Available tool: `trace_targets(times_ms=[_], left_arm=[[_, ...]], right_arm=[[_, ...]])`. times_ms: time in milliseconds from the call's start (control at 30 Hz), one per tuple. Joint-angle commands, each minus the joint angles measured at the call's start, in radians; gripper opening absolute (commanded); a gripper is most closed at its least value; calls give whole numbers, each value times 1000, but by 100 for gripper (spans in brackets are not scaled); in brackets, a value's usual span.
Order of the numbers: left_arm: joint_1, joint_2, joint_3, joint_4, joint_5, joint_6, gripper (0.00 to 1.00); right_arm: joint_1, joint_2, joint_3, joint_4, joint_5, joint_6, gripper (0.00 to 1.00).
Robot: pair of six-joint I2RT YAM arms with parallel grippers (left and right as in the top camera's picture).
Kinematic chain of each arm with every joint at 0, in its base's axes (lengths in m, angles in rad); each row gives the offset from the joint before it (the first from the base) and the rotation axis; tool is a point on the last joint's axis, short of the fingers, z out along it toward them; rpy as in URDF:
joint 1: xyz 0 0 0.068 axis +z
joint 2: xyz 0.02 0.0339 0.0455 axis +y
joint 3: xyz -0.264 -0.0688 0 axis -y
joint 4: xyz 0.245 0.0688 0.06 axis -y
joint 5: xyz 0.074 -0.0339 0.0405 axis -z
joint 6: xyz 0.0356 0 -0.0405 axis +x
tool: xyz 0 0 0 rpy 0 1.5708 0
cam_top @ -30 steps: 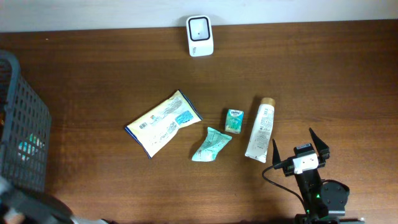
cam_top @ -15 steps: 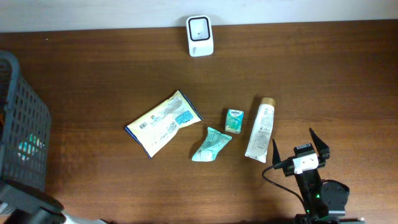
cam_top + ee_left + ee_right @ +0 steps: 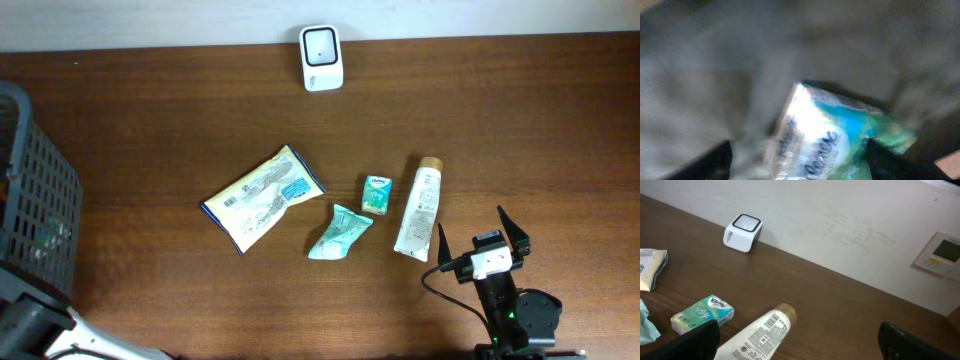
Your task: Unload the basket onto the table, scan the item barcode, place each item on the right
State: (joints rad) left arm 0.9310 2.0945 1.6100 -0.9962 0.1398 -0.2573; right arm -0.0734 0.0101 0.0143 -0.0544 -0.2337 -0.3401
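Left pincer (image 3: 800, 165) has shifted over the basket (image 3: 45, 190) at 8 o'clock, tissue pack (image 3: 825, 130) beneath, grip indeterminate; right pincer (image 3: 478, 232) gapes idle; next scan pending.

— Where is this?
— Probably a mock shop checkout in an office room: my wooden table (image 3: 150, 120), a white scanner (image 3: 321, 58) against the plain wall (image 3: 865, 215), a control panel (image 3: 940, 255), a mesh basket (image 3: 35, 200).

The worktop (image 3: 150, 120) is seen from directly above; scanner (image 3: 321, 57) and tube (image 3: 418, 213) are shared with the low right wrist view; the left is blurred, close.
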Motion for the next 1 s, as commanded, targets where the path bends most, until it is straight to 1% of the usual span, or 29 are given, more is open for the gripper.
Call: trace_targets(times_ms=[0,33,67,100,233,333,400,533,633,700,733,767,800,833,867,900,933,967], left_arm=[[6,52,-8,0,-37,29,34],[6,52,-8,0,-37,29,17],[6,52,-8,0,-37,29,7],[6,52,-8,-2,-36,29,0],[6,43,2,-12,-22,28,0],[5,-39,33,-15,65,28,0],[5,-148,62,-13,122,28,0],[-5,-502,77,34,260,4,0],[-77,-712,77,36,257,5,0],[-137,-781,77,18,257,7,0],[-166,-801,77,1,257,36,1],[-195,-819,77,-24,257,78,8],[-225,-830,77,-62,254,130,30],[-236,-832,77,-87,244,136,39],[-239,-831,77,-122,230,136,44],[-239,-827,77,-147,230,136,58],[-239,-826,77,-159,230,136,99],[-239,-826,77,-177,231,136,99]], right_arm=[[-6,-7,-9,2,2,5,99],[-6,-7,-9,2,2,5,99],[-6,-7,-9,2,2,4,99],[-6,-7,-9,2,2,4,99],[-6,-7,-9,2,2,5,99],[-6,-7,-9,2,2,4,99],[-6,-7,-9,2,2,4,99],[-6,-7,-9,2,2,5,99],[-6,-7,-9,2,2,4,99],[-6,-7,-9,2,2,5,99],[-6,-7,-9,2,2,5,99],[-6,-7,-9,2,2,4,99],[-6,-7,-9,2,2,5,99],[-6,-7,-9,2,2,5,98],[-6,-7,-9,0,2,4,99],[-6,-7,-9,-1,2,5,99],[-6,-7,-9,-1,2,4,99],[-6,-7,-9,-1,2,4,99]])
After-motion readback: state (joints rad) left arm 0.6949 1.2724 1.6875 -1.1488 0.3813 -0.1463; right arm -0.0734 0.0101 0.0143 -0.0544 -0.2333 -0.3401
